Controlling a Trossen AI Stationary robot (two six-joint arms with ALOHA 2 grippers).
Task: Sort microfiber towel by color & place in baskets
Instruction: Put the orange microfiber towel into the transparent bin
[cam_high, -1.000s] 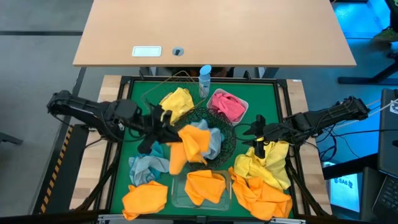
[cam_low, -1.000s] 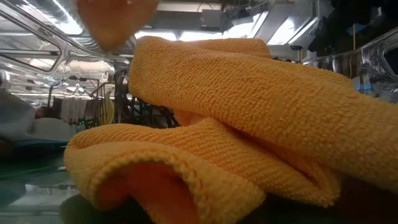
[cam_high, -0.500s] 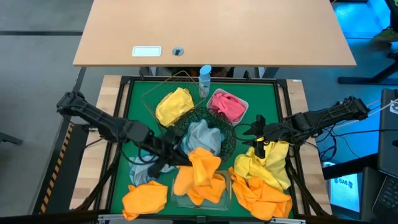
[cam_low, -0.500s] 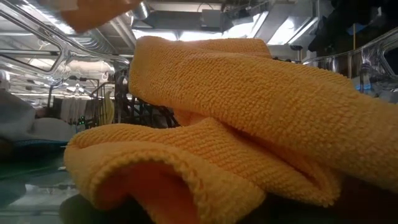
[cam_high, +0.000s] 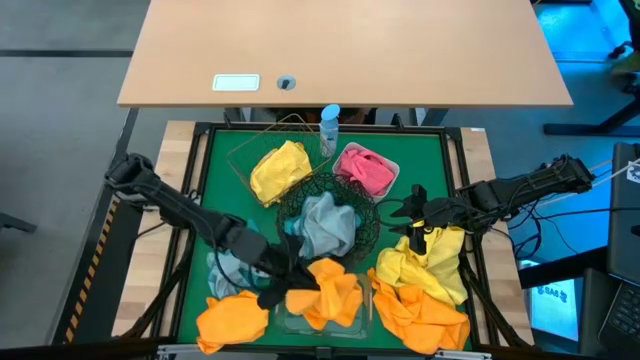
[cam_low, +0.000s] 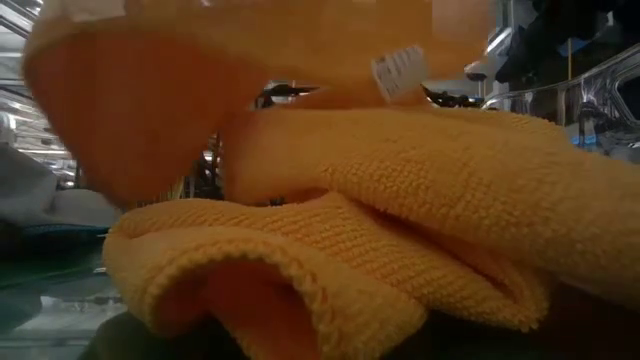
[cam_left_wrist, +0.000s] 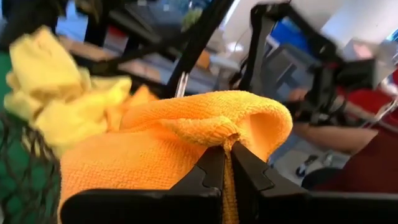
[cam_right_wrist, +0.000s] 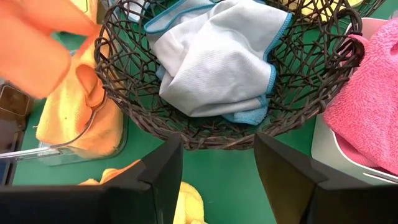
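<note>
- High view: the left end effector (cam_high: 285, 288) is pinching an orange towel (cam_high: 325, 285) and holding it right over the clear tub (cam_high: 290, 322) at the near edge of the green desk (cam_high: 425, 160). The tub is lying just below the towel, so I think the next move is straight down and let go. The left arm is the nearer one to the tub.
- High view: the right end effector (cam_high: 412, 215) is waiting at the right side, over a yellow towel (cam_high: 425, 262), with its fingers about half open and nothing in them. A grey-blue towel (cam_high: 327, 222) is sitting in the black wire bowl (cam_high: 372, 215), a pink one (cam_high: 366, 170) in the white tray (cam_high: 392, 165), and a yellow one (cam_high: 280, 168) in the copper wire basket (cam_high: 238, 160).
- Low view: a hanging orange cloth is filling the top, with a small white tag (cam_low: 398, 70) on it. I cannot read the tag. Another orange towel (cam_low: 330, 250) is lying below.
- Left wrist view: the two dark fingers (cam_left_wrist: 208, 177) are closed tight on a fold of the orange towel.
- Right wrist view: the fingers (cam_right_wrist: 165, 168) are standing about half open and holding nothing. The bowl with the grey-blue towel is lying just ahead.
- I am not seeing any writing I can read.
</note>
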